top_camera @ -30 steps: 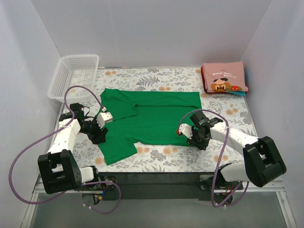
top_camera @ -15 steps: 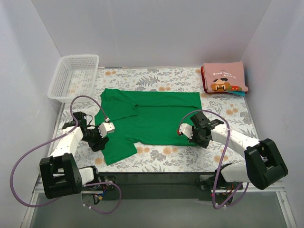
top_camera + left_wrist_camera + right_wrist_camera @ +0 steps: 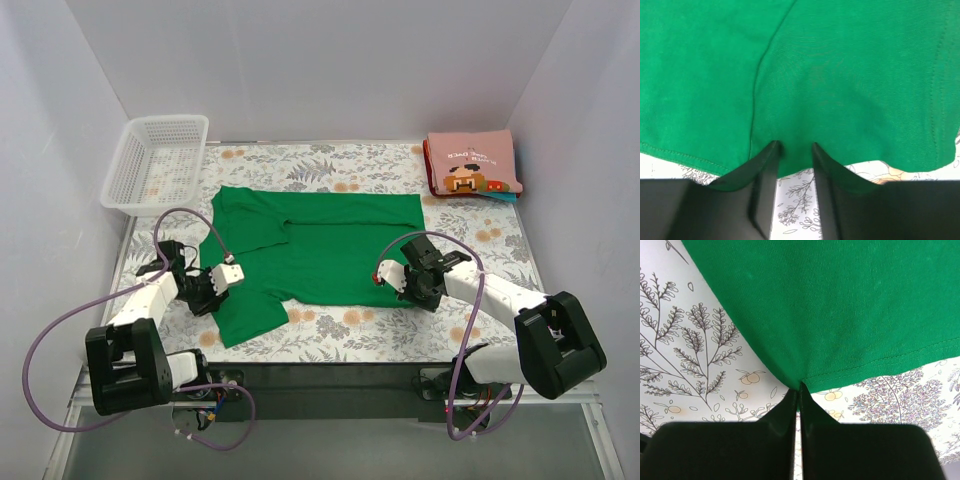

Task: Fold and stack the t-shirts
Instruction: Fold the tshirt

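Right gripper [image 3: 799, 387]: jaws together, pinching the near hem corner of the bright green short-sleeved cloth t-shirt [image 3: 320, 245].
Left gripper [image 3: 794, 146]: jaws narrowly apart, straddling the green edge by the near sleeve; not clamped, as far as I can see.
Green shirt: flat, mid-table; long axis left to right, sleeves leftward, hem rightward.
Done: folded dusty-pink pixel-graphic t-shirt [image 3: 472, 165] at the far right corner, teal edge [image 3: 510, 196] beneath.
Left, I'd judge: folding and stacking the green one.
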Available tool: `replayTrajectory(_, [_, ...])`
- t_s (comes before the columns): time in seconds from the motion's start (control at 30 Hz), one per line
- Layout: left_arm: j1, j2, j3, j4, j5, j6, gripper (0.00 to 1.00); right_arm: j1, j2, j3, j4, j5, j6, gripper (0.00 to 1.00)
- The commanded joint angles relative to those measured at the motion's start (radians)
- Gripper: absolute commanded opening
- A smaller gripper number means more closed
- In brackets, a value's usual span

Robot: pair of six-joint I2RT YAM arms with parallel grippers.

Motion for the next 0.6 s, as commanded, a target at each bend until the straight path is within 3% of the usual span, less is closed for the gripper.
replayTrajectory(0.0, [-0.004,-0.01,-0.071,0.007,-0.067,0.083,0.26,-0.009,0.009,-0.025,-0.03,0.001,-0.014,0.01])
replayTrajectory(0.2, [-0.004,-0.076,-0.022,-0.109,-0.055,0.065,0.05,-0.019,-0.085,-0.026,-0.096,0.003,-0.033,0.01])
replayTrajectory(0.33, [-0.004,-0.122,0.038,-0.215,-0.063,0.057,0.0,-0.035,-0.17,-0.017,-0.157,-0.008,-0.05,0.01])
replayTrajectory(0.57, [-0.001,-0.087,0.214,-0.348,0.005,0.005,0.0,-0.085,-0.236,0.032,-0.199,-0.025,-0.105,0.01])
